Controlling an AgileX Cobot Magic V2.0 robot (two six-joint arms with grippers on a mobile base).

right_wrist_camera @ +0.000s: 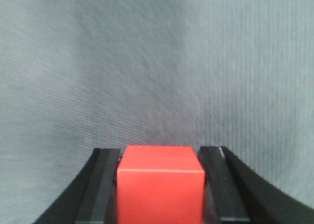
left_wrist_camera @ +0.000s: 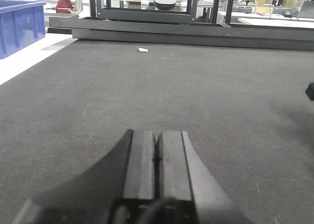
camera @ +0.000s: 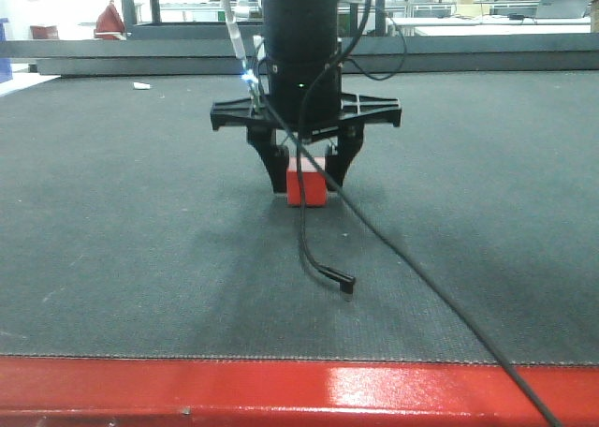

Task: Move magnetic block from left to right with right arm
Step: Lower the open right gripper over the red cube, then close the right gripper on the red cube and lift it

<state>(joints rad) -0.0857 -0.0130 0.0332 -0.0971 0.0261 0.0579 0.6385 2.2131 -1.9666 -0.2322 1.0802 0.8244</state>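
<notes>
While the right gripper (camera: 307, 182) clasped the block (camera: 305, 193), grasping looked finished; the next move called for lifting, then carrying toward three o'clock.

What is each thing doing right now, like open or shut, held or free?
right gripper: shut on the magnetic block, pointing down.
magnetic block: upright, held at both sides, low at the mat; cannot tell if it is lifted.
left gripper: shut, empty, well above the mat.
black cable: hanging loose, free end by the mat.
</notes>
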